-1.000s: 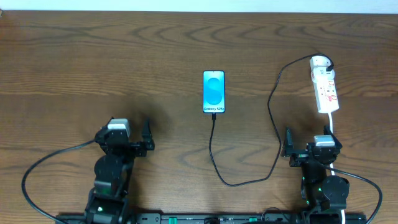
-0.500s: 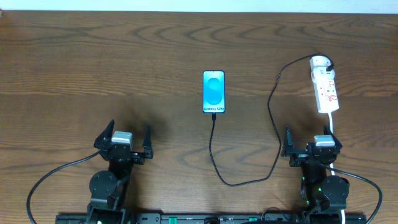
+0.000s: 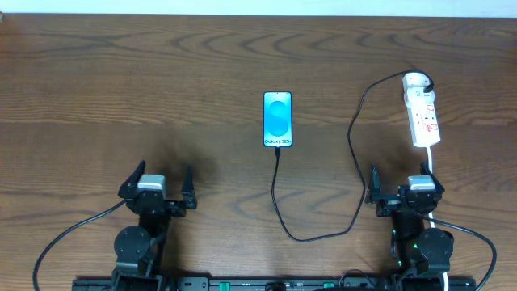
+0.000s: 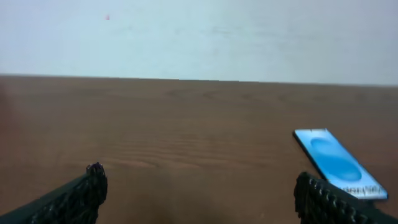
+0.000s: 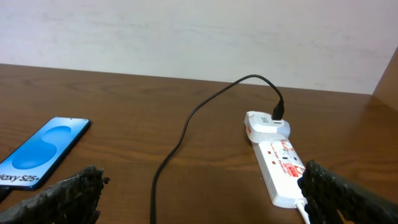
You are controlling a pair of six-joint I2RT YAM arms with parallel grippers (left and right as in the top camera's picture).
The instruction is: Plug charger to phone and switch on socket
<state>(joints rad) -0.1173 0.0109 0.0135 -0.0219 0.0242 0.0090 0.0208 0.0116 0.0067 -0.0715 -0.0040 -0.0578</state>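
Left end effector [image 3: 162, 174] and right end effector [image 5: 202, 186] sit at the near bench [image 3: 97, 81] edge, both spread wide, holding nothing; the charger [image 3: 307, 239] loops between them, one end meeting the phone [image 3: 277, 119] bottom edge at bench centre, the other entering the socket [image 3: 424, 117] at far right; plugging appears done, though seating cannot be confirmed; switch position is too small to read; judged remaining: verify the switch is on.

The phone [image 3: 277, 119] lies flat mid-table, its cyan screen lit. The black charger cable [image 3: 273, 190] runs from the phone's near edge, loops right, and reaches the far, rounded end of the white power strip [image 3: 423, 113].
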